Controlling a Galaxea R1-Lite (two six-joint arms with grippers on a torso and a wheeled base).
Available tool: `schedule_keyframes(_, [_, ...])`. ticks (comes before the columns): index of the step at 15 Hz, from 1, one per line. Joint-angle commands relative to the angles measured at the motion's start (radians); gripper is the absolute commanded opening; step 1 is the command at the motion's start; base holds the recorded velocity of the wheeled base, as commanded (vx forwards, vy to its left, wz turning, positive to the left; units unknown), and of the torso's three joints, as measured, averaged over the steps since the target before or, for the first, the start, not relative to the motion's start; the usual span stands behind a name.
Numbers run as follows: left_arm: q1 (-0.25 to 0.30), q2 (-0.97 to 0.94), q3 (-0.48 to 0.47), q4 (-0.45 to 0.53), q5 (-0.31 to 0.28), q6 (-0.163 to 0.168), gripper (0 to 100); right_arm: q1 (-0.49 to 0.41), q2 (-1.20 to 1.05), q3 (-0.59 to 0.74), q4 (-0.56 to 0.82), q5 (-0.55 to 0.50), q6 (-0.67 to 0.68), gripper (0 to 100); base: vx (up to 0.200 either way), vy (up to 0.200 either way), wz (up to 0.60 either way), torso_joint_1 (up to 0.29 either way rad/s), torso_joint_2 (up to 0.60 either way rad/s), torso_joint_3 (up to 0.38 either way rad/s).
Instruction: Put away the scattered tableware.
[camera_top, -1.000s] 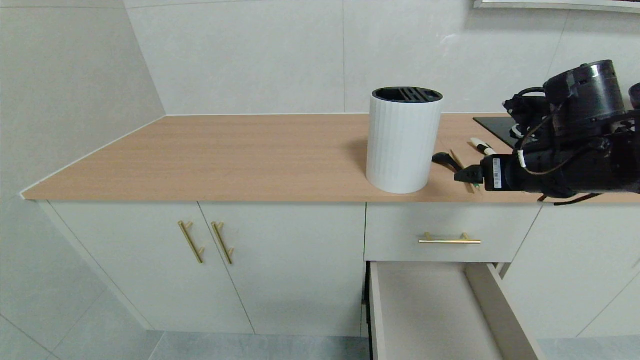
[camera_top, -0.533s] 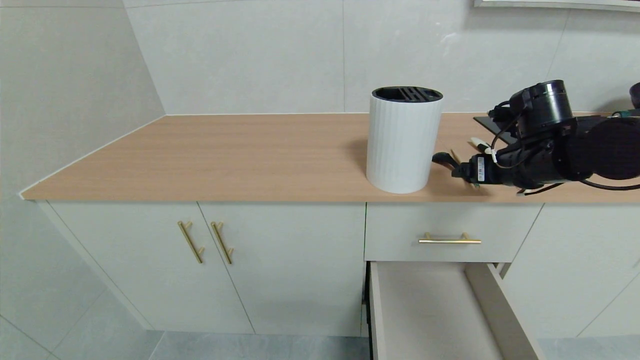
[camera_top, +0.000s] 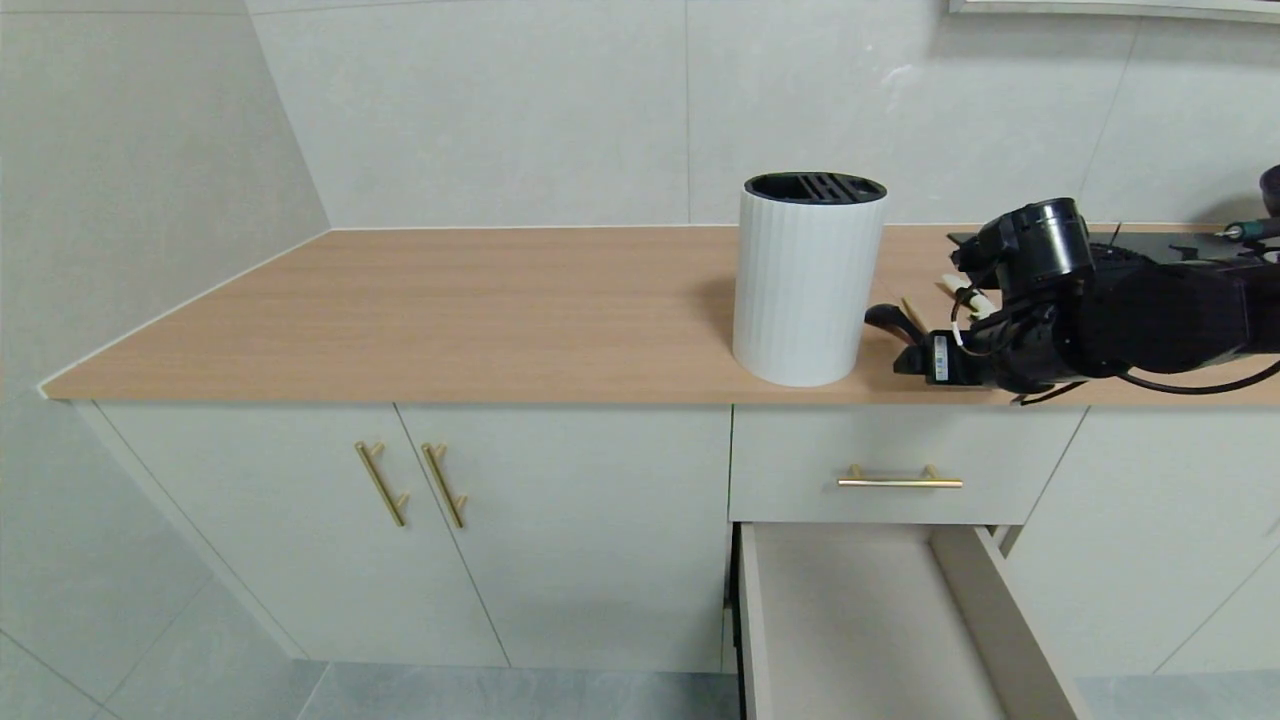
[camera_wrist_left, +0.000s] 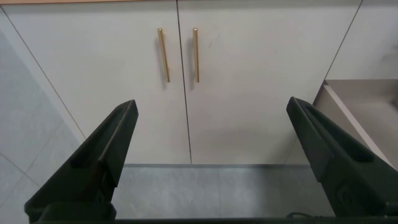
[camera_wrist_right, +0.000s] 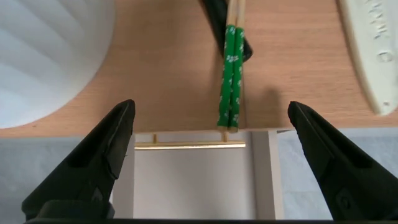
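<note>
A pair of wooden chopsticks (camera_wrist_right: 231, 81) with green ends lies on the wooden countertop (camera_top: 500, 310), just right of the white ribbed utensil holder (camera_top: 808, 285). A black spoon (camera_top: 885, 318) lies beside them, its dark handle (camera_wrist_right: 219, 15) partly under the sticks. My right gripper (camera_top: 908, 360) hovers low at the counter's front edge, open (camera_wrist_right: 217, 162), with the chopsticks' green ends between its fingers and nothing held. My left gripper (camera_wrist_left: 211, 162) is open and faces the cabinet doors below the counter.
A white-handled utensil (camera_top: 965, 293) lies behind the chopsticks, its white body (camera_wrist_right: 373, 56) to one side. A drawer (camera_top: 860, 620) stands pulled out below the shut drawer with the gold handle (camera_top: 898, 482). Two gold door handles (camera_wrist_left: 179, 55) are on the cabinet.
My right arm has come down and moved left, from above the counter to just over the chopsticks by the holder. Nothing on the counter has moved.
</note>
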Motion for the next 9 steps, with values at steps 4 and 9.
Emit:
schedule_keyframes(4, [0.000, 0.000, 0.000, 0.000, 0.000, 0.000, 100, -0.013, 0.039, -0.029, -0.001, -0.031, 0.001, 100, 0.000, 0.000, 0.00, 0.000, 0.00, 0.000])
schedule_keyframes(9, [0.000, 0.000, 0.000, 0.000, 0.000, 0.000, 100, -0.015, 0.043, -0.037, -0.001, -0.031, 0.006, 0, 0.000, 0.000, 0.00, 0.000, 0.00, 0.000])
